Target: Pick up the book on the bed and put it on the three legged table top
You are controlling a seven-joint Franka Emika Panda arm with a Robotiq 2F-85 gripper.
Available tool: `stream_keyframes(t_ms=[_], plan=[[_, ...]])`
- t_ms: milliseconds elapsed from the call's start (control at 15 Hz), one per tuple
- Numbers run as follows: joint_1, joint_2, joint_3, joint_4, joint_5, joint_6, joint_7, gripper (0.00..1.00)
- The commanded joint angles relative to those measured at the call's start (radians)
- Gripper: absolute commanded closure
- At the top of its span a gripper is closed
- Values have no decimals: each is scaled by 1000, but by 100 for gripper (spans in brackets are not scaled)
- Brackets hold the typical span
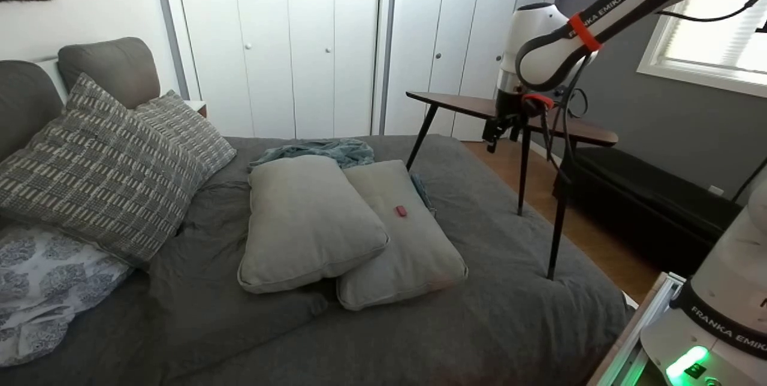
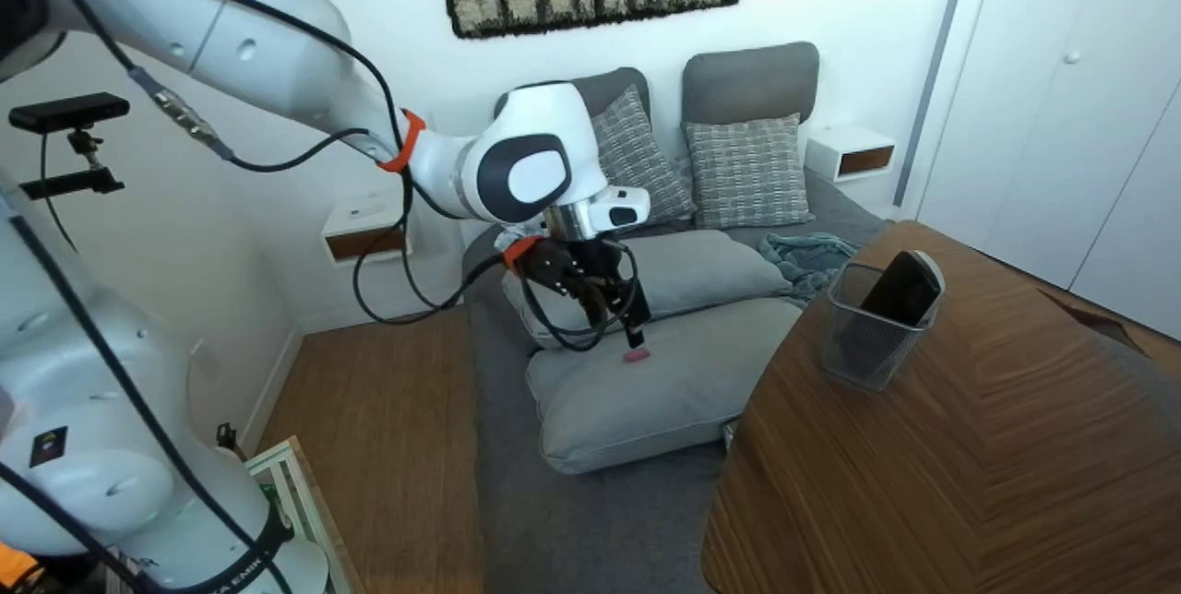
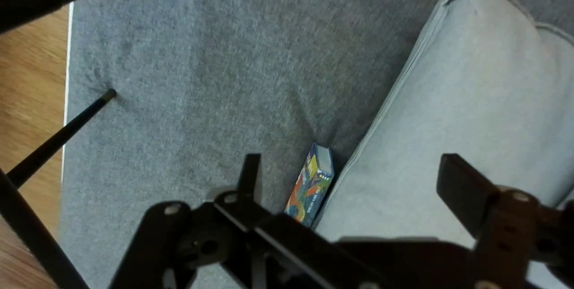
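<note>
A thick book (image 3: 310, 186) with a colourful cover lies on the grey bed (image 3: 215, 78), close against a light grey pillow's edge; its lower end is hidden behind the gripper. The bed also shows in both exterior views (image 1: 497, 326) (image 2: 600, 520). My gripper (image 3: 351, 161) is open and empty, above the bed; in the wrist view the book shows nearer the left finger. In an exterior view the gripper (image 1: 503, 137) hangs in front of the table. The three legged table (image 2: 923, 483) has a brown wooden top; its dark legs (image 3: 58, 138) stand at the left in the wrist view.
Light grey pillows (image 1: 311, 224) (image 2: 664, 391) lie stacked on the bed, with a small red object (image 1: 401, 211) on one. A mesh basket (image 2: 858, 354) holding a dark object stands on the tabletop. A blue-green cloth (image 1: 353, 151) lies behind the pillows. A black cabinet (image 1: 647, 188) stands beyond the table.
</note>
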Motion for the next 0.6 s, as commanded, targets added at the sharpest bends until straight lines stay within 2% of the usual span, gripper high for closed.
stream_keyframes(t_ms=[0, 200, 267, 533], plan=[[-5, 168, -5, 139, -81, 55, 109, 0], [16, 263, -19, 232, -41, 20, 97, 0], [16, 197, -24, 159, -38, 42, 73, 0], [23, 265, -31, 219, -35, 41, 73, 0]])
